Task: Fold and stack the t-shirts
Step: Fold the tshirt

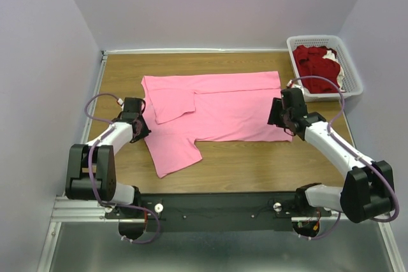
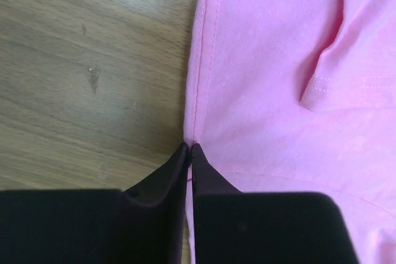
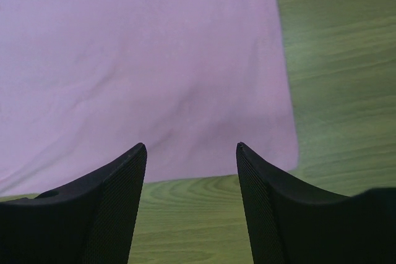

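1. Top view: the pink shirt (image 1: pixel 223 109) lies spread across the middle of the table (image 1: pixel 255 167). The dark red shirts (image 1: pixel 315 65) sit in the basket (image 1: pixel 354 74) at far right.
2. Left wrist: the left gripper (image 2: pixel 189 148) is clenched on the pink shirt's side hem.
3. Right wrist: the right gripper (image 3: pixel 192 146) is released, its fingers apart over the shirt's corner.

Spread t-shirt (image 1: pixel 223 106) on table (image 1: pixel 255 164), basket (image 1: pixel 352 68) behind right, heaped t-shirts (image 1: pixel 315 65) inside
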